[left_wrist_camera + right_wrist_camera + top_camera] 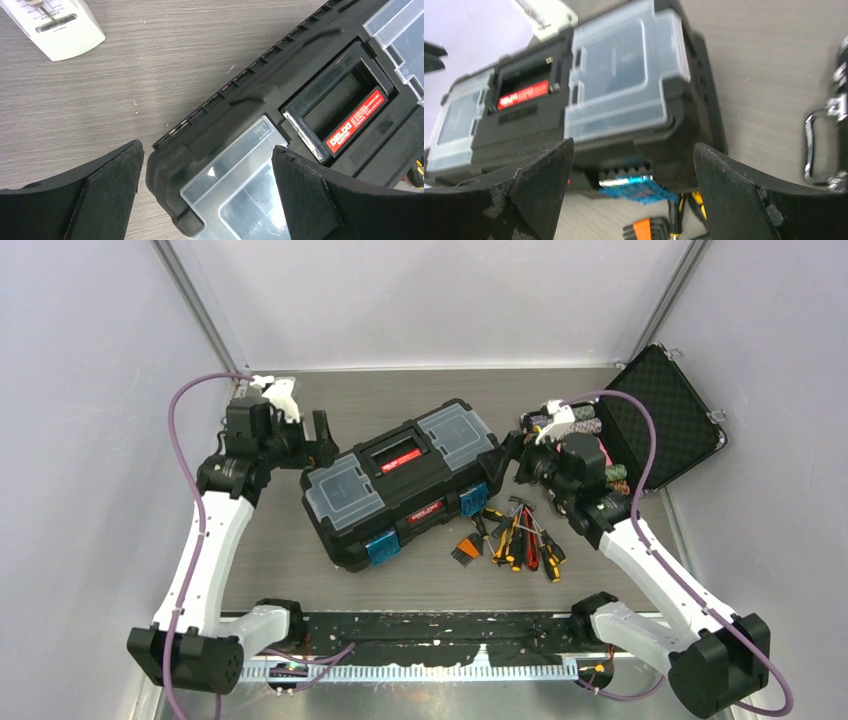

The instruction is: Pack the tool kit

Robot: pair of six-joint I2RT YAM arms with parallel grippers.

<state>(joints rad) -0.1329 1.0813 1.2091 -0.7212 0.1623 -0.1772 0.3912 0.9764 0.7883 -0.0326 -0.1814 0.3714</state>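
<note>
Toolbox (400, 502) lies shut between left jaws and right jaws, both spread wide, screwdrivers (520, 545) beside it.

Top view: even, diffuse overhead light, faint soft shadows beside the toolbox (405, 485), walls (90, 390) tinted lilac; the black plastic loses detail. Left wrist: sharp. Table (125, 75) grain and red handle label (357, 120) are readable, mild white glare on the clear lid compartment (235, 185), near finger pads (112, 195) slightly soft. Right wrist: blurred throughout, blue latch (631, 189) smeared, upper-left corner washed out pale.
</note>
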